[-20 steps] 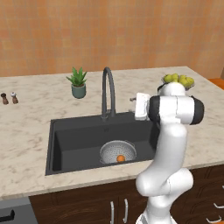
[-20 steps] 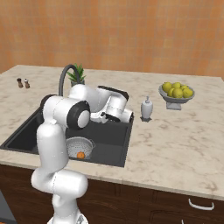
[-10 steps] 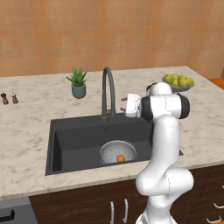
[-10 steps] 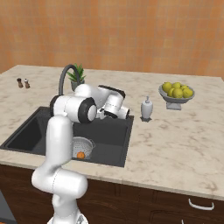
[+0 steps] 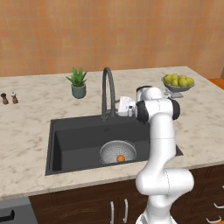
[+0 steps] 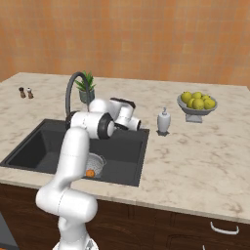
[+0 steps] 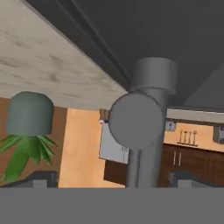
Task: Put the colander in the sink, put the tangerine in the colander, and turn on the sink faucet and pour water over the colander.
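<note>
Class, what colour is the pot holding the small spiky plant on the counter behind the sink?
The pot is a muted grey-green, clearest in the left base view.

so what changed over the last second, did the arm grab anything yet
Nothing grabbed. The white arm swung its gripper leftward toward the base of the tall dark grey gooseneck faucet, ending close beside it with the jaws open. The small orange tangerine stayed in the round perforated metal colander inside the matte black sink; the potted plant and fruit bowl did not move.
</note>
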Controlling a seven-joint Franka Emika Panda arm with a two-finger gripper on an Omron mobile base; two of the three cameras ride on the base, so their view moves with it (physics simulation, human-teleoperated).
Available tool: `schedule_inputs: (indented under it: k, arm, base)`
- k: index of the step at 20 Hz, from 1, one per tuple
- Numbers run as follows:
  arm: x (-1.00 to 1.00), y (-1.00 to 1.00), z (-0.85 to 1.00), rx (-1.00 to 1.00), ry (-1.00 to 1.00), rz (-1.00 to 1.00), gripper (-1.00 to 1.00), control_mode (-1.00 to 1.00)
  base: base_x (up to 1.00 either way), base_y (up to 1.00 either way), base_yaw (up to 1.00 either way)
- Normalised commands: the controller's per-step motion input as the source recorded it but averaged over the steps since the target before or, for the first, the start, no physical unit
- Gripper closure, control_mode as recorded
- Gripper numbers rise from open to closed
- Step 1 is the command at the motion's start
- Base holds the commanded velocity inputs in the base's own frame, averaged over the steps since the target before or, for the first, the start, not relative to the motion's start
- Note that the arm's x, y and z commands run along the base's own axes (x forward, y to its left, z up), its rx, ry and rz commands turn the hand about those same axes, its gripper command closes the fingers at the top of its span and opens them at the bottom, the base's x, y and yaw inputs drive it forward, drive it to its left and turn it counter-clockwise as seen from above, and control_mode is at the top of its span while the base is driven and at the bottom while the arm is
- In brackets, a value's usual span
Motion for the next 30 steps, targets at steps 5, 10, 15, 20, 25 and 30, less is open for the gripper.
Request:
schedule_inputs:
  k: [5, 10, 15, 20, 25, 30]
  arm:
    - [0.7, 0.06, -0.27, 0.0, 0.02, 0.0, -1.0, -1.0]
    - [0.49, 0.03, -0.2, 0.0, 0.01, 0.0, -1.0, -1.0]
    - [0.14, 0.29, 0.0, -0.01, 0.0, 0.0, -1.0, -1.0]
    - [0.01, 0.48, 0.08, -0.24, 0.03, -0.3, 1.0, -1.0]
    - [0.0, 0.26, 0.01, -0.28, 0.09, -0.46, 1.0, -1.0]
    - [0.0, 0.49, 0.16, -0.22, 0.0, -0.42, 1.0, -1.0]
  base:
    - [0.0, 0.0, 0.0]
    - [0.0, 0.0, 0.0]
    - [0.0, 0.0, 0.0]
    - [0.0, 0.0, 0.0]
    - [0.0, 0.0, 0.0]
    - [0.0, 0.0, 0.0]
